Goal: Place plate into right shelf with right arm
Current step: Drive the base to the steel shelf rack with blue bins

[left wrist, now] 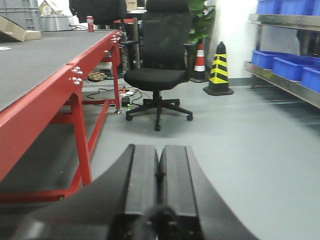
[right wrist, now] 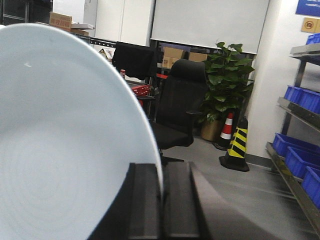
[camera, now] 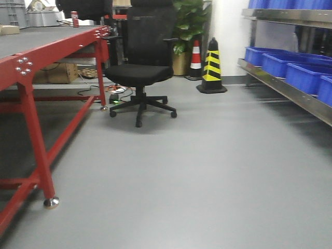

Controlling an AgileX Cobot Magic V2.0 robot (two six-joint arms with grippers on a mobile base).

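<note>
in the right wrist view, the right claw [right wrist: 161, 195] is gripping the plate [right wrist: 60, 140] by its rim, upright, clear of the right shelf [camera: 275, 84]. the left claw [left wrist: 160, 170] is sitting closed, empty.

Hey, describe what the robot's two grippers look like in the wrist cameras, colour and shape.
Both look alike. The left gripper has two matte black, flat, rectangular fingers with squared tips, widening at the base into curved black shoulders. The right gripper shows the same black slab-like fingers and flared base. No cables, markings or labels show on either, and the arms themselves are out of view.
</note>
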